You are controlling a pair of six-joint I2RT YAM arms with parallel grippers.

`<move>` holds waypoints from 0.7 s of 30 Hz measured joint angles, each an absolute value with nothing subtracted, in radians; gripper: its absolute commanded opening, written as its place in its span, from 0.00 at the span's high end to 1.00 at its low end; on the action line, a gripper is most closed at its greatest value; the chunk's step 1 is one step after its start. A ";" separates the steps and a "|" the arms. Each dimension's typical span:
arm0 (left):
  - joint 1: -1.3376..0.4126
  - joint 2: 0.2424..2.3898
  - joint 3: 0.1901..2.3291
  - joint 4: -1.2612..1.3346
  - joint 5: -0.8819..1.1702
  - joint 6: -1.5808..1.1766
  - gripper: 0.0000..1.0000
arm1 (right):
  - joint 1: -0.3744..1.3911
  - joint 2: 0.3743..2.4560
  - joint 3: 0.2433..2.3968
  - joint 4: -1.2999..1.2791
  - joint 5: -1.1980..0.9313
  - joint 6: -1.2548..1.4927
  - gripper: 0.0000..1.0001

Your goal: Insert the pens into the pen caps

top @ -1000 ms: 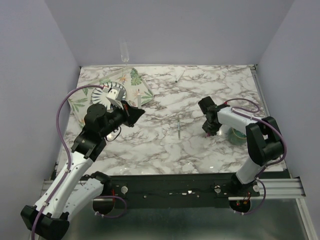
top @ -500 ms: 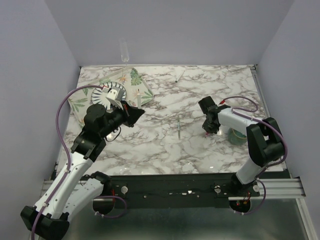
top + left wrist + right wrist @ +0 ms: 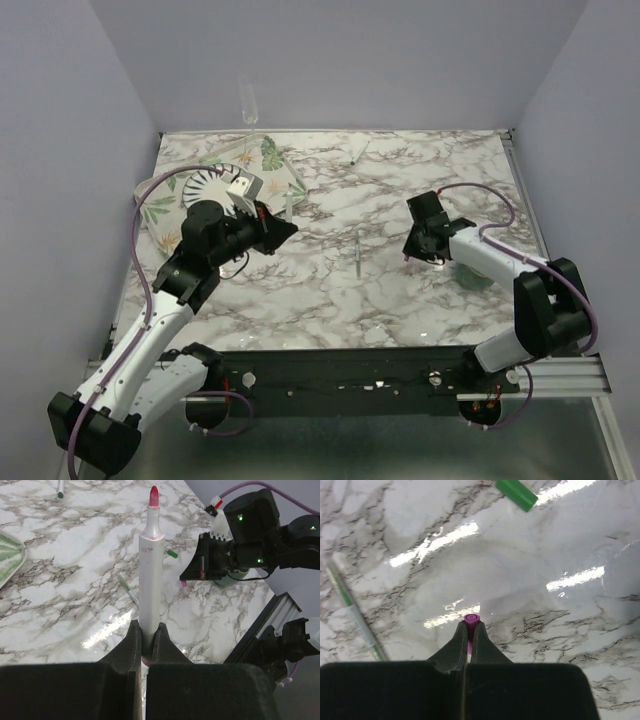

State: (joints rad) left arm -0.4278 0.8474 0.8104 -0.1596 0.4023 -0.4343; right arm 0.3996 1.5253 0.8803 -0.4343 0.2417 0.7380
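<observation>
Top view: the left gripper [image 3: 285, 228] is clenched on the white pen [image 3: 289, 204], which stands upright beside the striped plate [image 3: 200, 185]; the arm hides part of that plate. The right gripper [image 3: 412, 250] sits low over the marble table [image 3: 330, 290], and what it holds is too small to make out here. A green-tipped pen [image 3: 357, 250] lies between the arms.

Left wrist: the pen's [image 3: 150, 580] foot is hidden between the fingers [image 3: 131, 645], with its pink tip pointing up. A faint pink mark on the barrel is too blurred to read. The green cap [image 3: 172, 553] lies on the table beyond.

Right wrist: the jaws are pinched shut on the pink cap [image 3: 471, 618], with only its rim showing. The green-tipped pen [image 3: 352, 615] is partly cut off by the gripper body.
</observation>
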 measured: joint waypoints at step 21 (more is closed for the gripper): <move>-0.575 0.924 0.809 -0.082 0.694 -0.431 1.00 | 0.588 1.145 1.115 0.045 -0.379 0.646 0.99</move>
